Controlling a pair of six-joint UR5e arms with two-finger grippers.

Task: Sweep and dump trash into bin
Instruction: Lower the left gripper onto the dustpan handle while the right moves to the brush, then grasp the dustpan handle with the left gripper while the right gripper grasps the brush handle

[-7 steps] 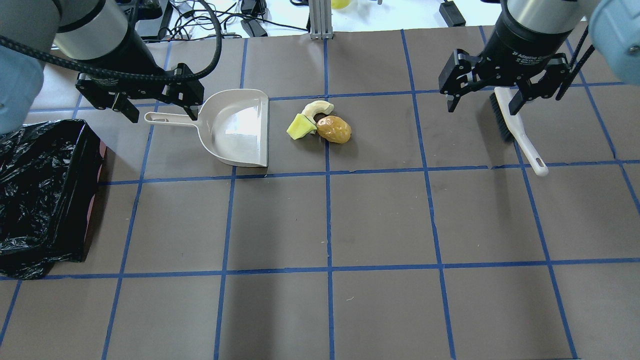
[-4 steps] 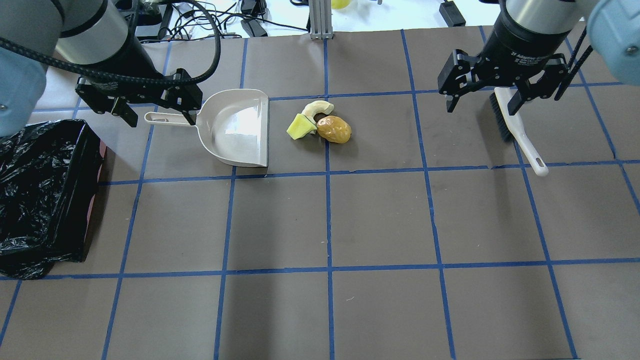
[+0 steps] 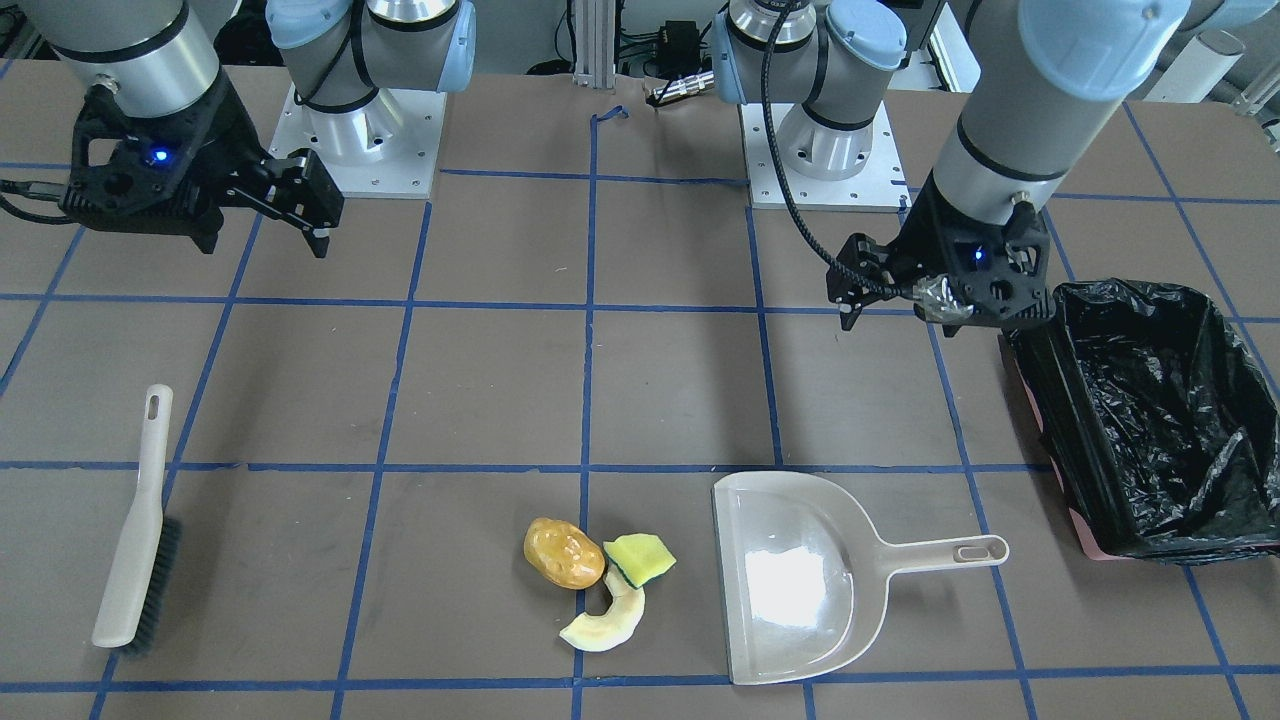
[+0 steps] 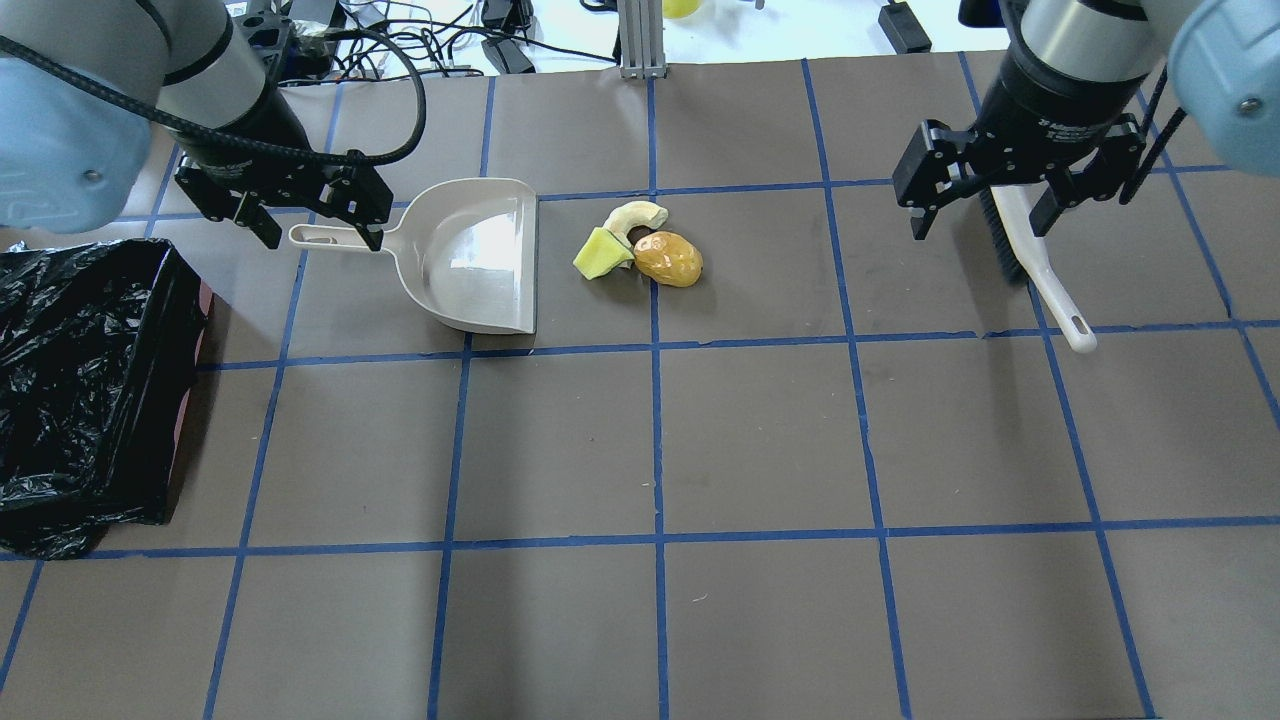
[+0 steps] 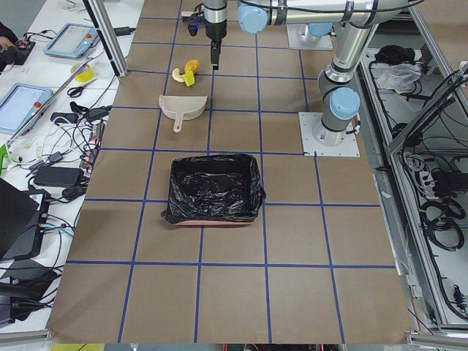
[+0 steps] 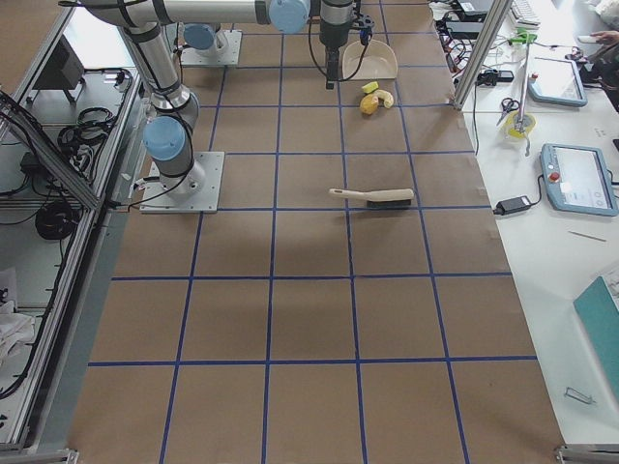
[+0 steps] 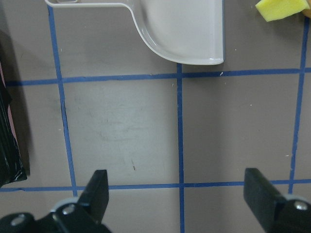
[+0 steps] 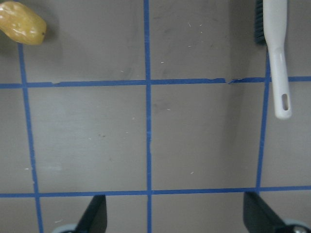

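Observation:
The trash lies in one cluster at mid-table: a golden-brown potato-like lump [image 4: 668,259], a yellow sponge chunk [image 4: 601,253] and a pale melon-like slice [image 4: 634,215]. A beige dustpan [image 4: 470,255] lies just left of it, mouth toward the trash. My left gripper [image 4: 322,238] is open above bare mat, in front of the dustpan, holding nothing. The black-bagged pink bin [image 4: 80,390] stands at the left edge. My right gripper [image 4: 978,228] is open above bare mat, left of a white brush [image 4: 1040,270], holding nothing.
In the left wrist view, the dustpan [image 7: 184,29], sponge [image 7: 282,8] and bin edge [image 7: 7,145] show. In the right wrist view, the potato lump [image 8: 22,29] and brush [image 8: 277,53] show. Cables and a metal post [image 4: 640,40] lie beyond the mat's far edge.
Both grippers look smaller than before, so both have come down toward the table, staying open. The dustpan, brush and trash have not moved.

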